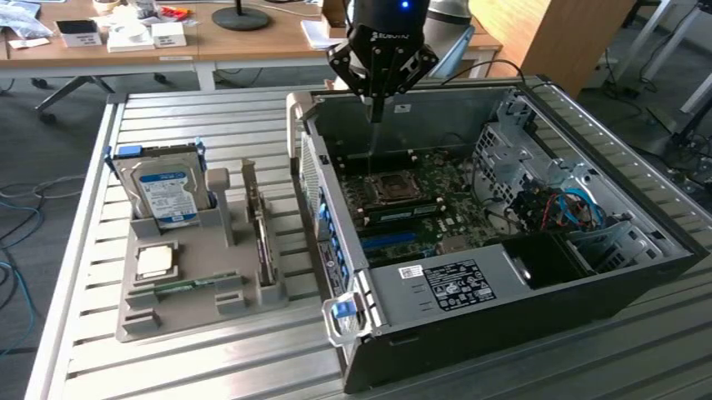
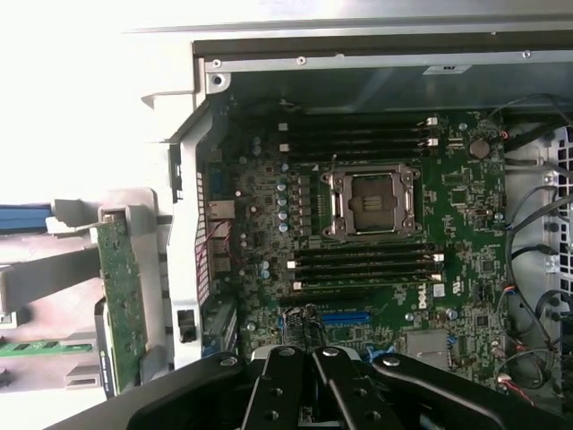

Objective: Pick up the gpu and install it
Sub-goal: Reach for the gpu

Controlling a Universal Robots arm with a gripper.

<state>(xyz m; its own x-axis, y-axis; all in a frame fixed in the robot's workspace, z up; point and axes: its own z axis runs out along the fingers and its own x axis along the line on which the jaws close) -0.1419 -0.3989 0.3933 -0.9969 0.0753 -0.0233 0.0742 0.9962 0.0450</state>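
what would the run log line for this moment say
gripper: shut, empty, above open computer case | gpu: upright in grey holder beside case, untouched | installed: no

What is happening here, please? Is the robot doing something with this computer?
A robot arm holds its hand, shut and empty, over the open computer case, above the motherboard. The gpu is not yet picked up. It stands on edge in the grey holder on the table, at the exterior view's left of the case, near the hard drive.
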